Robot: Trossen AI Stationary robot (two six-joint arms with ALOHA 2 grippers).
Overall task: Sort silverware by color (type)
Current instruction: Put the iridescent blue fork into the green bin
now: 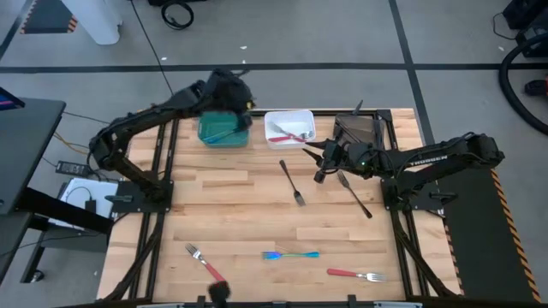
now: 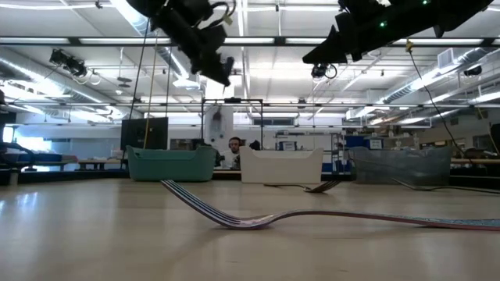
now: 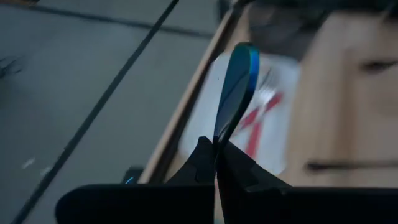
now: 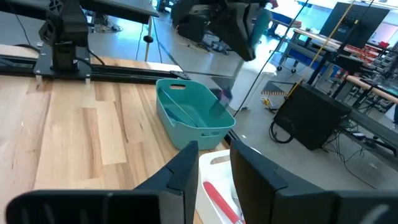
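**Me:** High view first. My left gripper (image 1: 233, 101) is up over the teal bin (image 1: 224, 131), clamped tight on a blue fork (image 3: 236, 90). The left wrist view shows the handle standing up between the fingers, pinched low down.

**Partner:** And the right one?

**Me:** The right gripper (image 1: 318, 162) hovers above the table just in front of the white bin (image 1: 289, 126), jaws apart, nothing in them. Two red forks (image 1: 291, 134) already lie in that bin.

**Partner:** What worries you?

**Me:** The drop. I think the wrist sits near the bin's back edge, so if I let go here the fork may tip over the wall onto the floor. It's slim and held at one end, so it could also swing as it falls.

**Partner:** Anything else?

**Me:** Two dark forks (image 1: 293, 182) lie on the table beside the right gripper, one almost under the arm. Coming down carelessly could knock that one aside. A blue-green fork (image 1: 291, 254) and two red-handled ones (image 1: 356, 275) wait near the front edge.
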